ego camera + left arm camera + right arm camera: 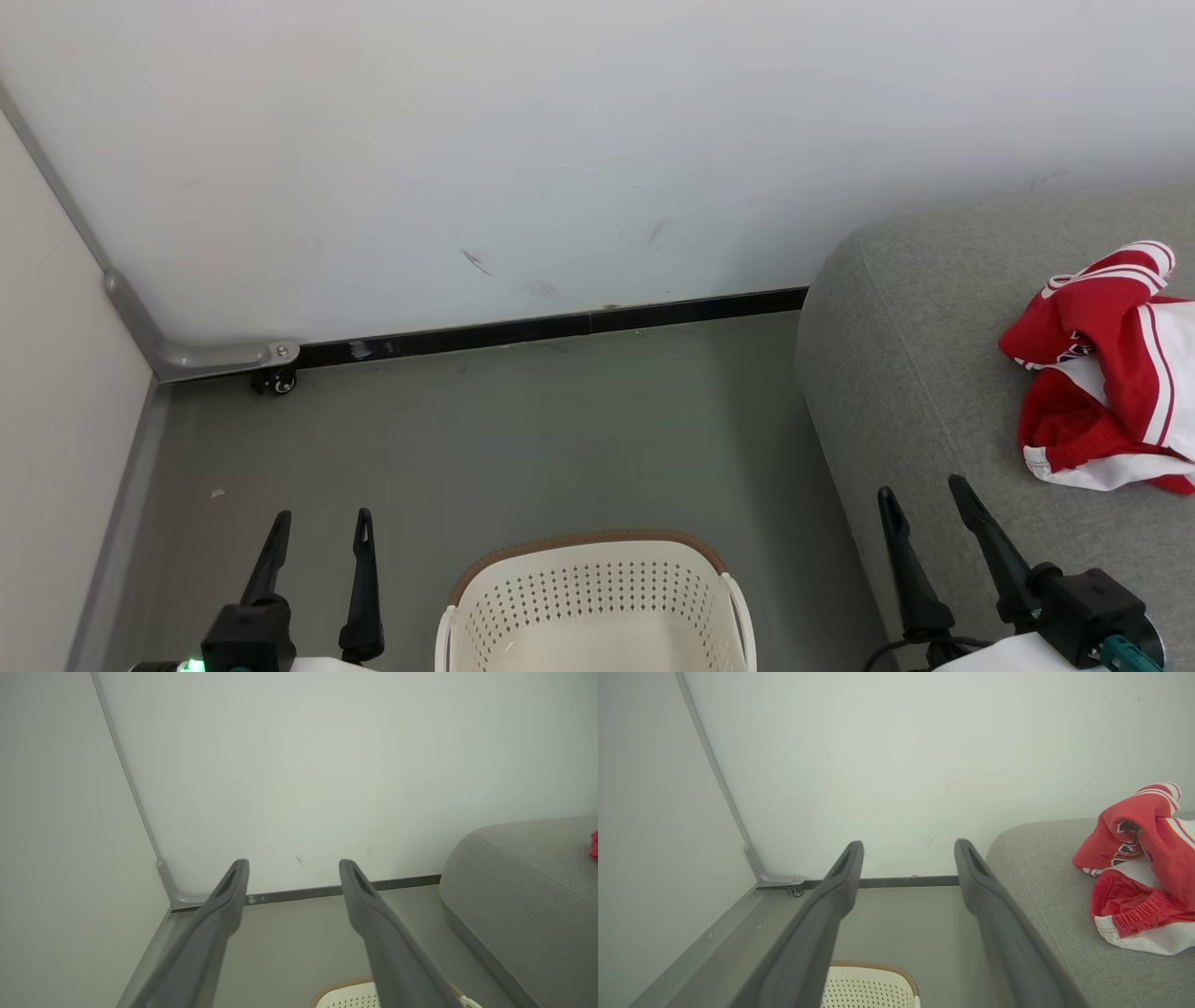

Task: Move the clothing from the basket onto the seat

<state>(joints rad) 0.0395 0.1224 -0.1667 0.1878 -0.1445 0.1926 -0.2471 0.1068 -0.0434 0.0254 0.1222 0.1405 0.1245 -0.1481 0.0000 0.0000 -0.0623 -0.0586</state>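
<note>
Left gripper [323,515] sits at lower left of the head view, fingers spread wide with nothing between them, tips pointing up-frame over the grey floor [523,439]. Right gripper [921,487] at lower right is also spread wide and holds nothing. Its fingers lean toward upper left and overlap the near left part of the seat [915,355] in the frame.

Clothing [1102,373]: a red-and-white heap lying on the seat at the right edge of the head view, partly cut by the frame edge. It is up and to the right of the right gripper's tips, apart from them, with bare grey fabric between. White-edged hem at the bottom of the heap, striped part at the top.

Right wrist view: clothing [1134,868] at mid right, to the right of the right-hand finger and not touching it. Dark lettering shows in a fold near the top of the heap.

Left wrist view: wide gap between the fingers, with white wall [327,765] and dark baseboard [402,882] seen through it. A sliver of red shows at the far right edge on the seat, well apart from the left gripper.

Basket [597,543]: bottom centre of the head view, on the floor between the two grippers, cut by the bottom edge. The visible inside is bare perforated wall. Clothing is well apart from it, to its upper right.

Small caster [280,381] at the foot of the wall, above the left gripper.
</note>
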